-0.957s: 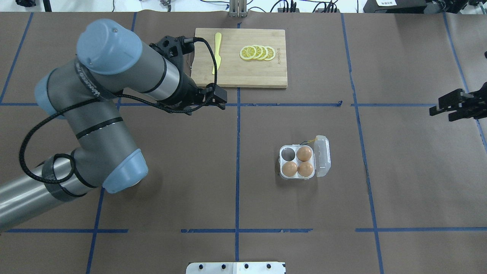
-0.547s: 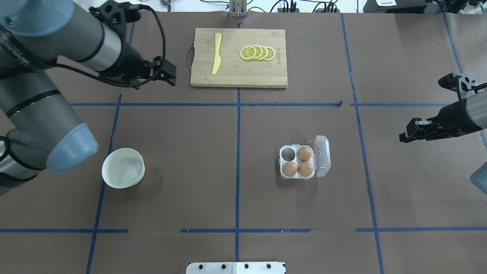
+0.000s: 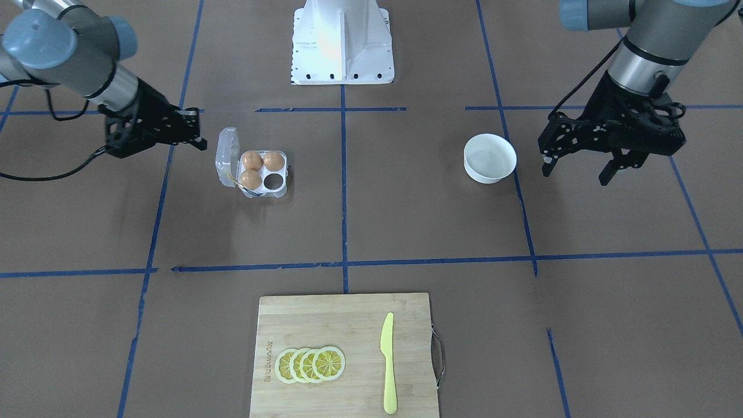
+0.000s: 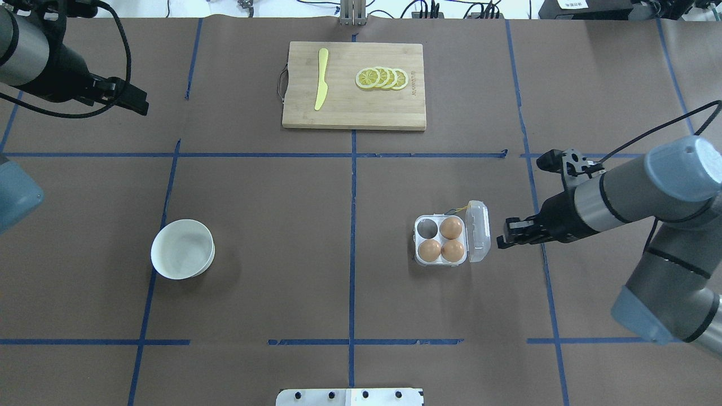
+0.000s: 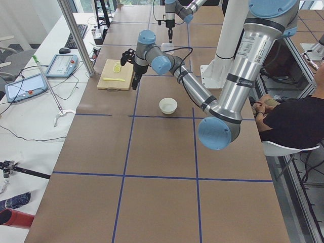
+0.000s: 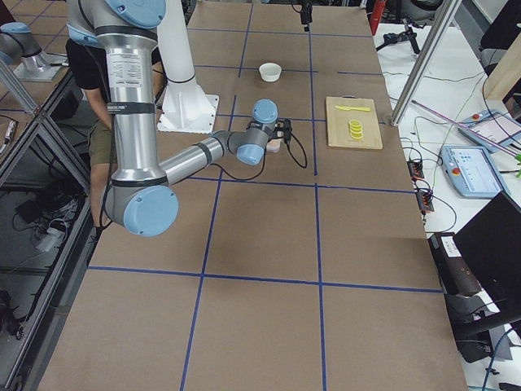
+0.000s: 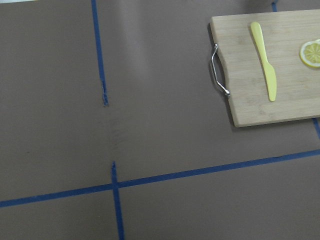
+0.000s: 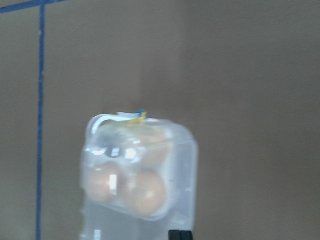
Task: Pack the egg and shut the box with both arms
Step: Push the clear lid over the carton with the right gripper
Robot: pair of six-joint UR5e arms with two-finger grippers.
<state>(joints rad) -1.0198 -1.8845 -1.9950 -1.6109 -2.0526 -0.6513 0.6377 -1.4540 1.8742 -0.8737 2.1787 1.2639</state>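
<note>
1. Box (image 3: 273, 182), front-facing view: it sits on the worktop (image 3: 406, 220) with its lid (image 3: 227, 150) thrown back, three eggs (image 3: 252, 159) in three cells and the fourth cell bare. My right fingers (image 3: 197, 136) hang just beside the lid. My left fingers (image 3: 574, 174) are spread wide with nothing in them, beyond the white bowl (image 3: 490, 158).
2. Overhead view: half a second ago my right arm was out by the worktop's edge. Now it has swung in until the fingers nearly meet the lid's outer face. My left arm has pulled back towards the far corner, well apart from bowl and box. Box, eggs and bowl have not moved.
3. Left-end view: my left arm reaches past the bowl towards the cutting board (image 5: 117, 76). It is too small to say more.
4. Right-end view: my right arm largely hides the box.
5. Left wrist view: only bare worktop, the board's corner, the yellow knife (image 7: 264, 60) and a lemon slice.
6. Right wrist view: the box fills the lower frame, blurred. My two fingertips (image 8: 175, 235) show at the bottom edge, pressed together and holding nothing.
7. My reading: the bowl looks empty and no loose egg shows, so packing seems over and I am lined up to push the lid shut. The left arm would have to return to steady the box.
</note>
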